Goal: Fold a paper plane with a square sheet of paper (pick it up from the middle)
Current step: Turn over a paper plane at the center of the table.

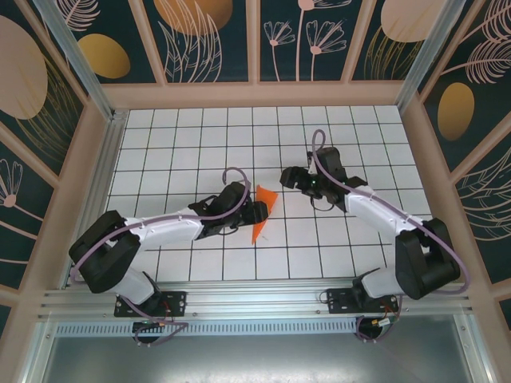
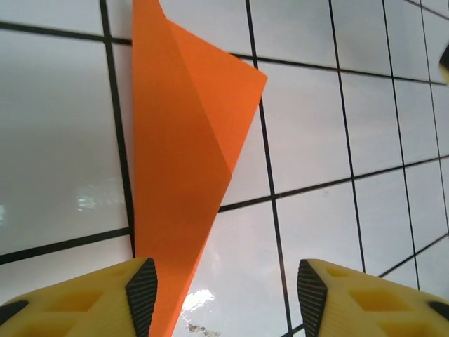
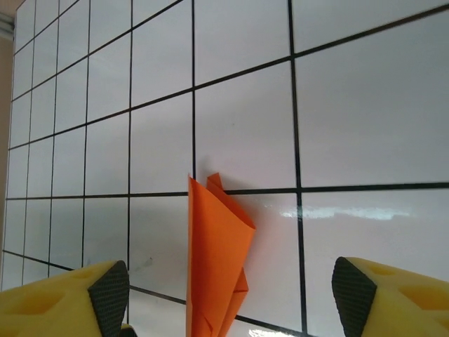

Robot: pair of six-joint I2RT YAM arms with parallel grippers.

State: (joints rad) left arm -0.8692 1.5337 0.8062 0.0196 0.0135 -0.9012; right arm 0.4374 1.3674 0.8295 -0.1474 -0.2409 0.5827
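Note:
The square sheet of paper is folded into a narrow orange dart, the paper plane [image 1: 268,199], lying on the white tiled table with its point toward the near edge. My left gripper [image 1: 257,212] sits at the plane's left side. In the left wrist view the plane [image 2: 182,161] runs down past the left pad [image 2: 142,295], and the left gripper [image 2: 226,298] is open with the paper free of its grip. My right gripper [image 1: 288,177] hovers just beyond the plane's wide end. In the right wrist view the plane [image 3: 214,267] lies between the spread fingers of the open right gripper [image 3: 231,298], untouched.
The white gridded table [image 1: 200,144] is fenced by wooden walls [image 1: 255,94] at the back and sides. An aluminium rail [image 1: 255,307] with both arm bases runs along the near edge. Bare tiles stretch on all sides of the plane.

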